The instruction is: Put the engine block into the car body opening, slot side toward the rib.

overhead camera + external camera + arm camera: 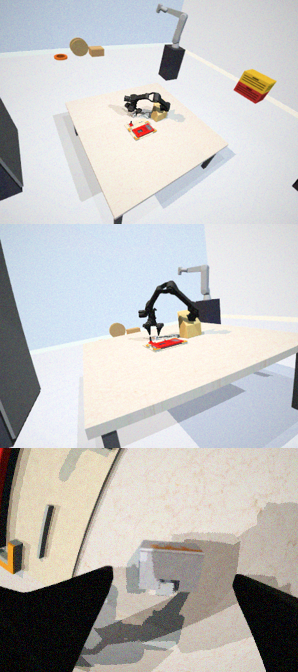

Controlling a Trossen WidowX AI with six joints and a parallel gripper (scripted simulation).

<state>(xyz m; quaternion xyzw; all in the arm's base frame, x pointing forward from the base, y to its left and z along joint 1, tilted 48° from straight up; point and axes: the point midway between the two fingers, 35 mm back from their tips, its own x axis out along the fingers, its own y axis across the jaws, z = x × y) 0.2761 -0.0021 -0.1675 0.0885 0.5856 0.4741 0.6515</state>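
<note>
The engine block (172, 565) is a small grey block with an orange strip along its top edge and a dark notch. It stands on the table beside the cream board and also shows, small and pale, in the exterior view (155, 338). My gripper (174, 576) (155, 335) is open and empty, pointing down, one fingertip on each side of the block in the wrist view, with gaps on both sides. The red car body (145, 132) (172, 343) lies on the board, with a dark opening (140, 131). The rib and the block's slot cannot be made out.
The cream board (75, 503) has orange corner brackets (16, 557) and a narrow dark slit (46, 532). A small red piece (130, 125) with an upright black peg is at its corner. The yellow-tan block (158, 115) (190, 329) stands by my arm's base.
</note>
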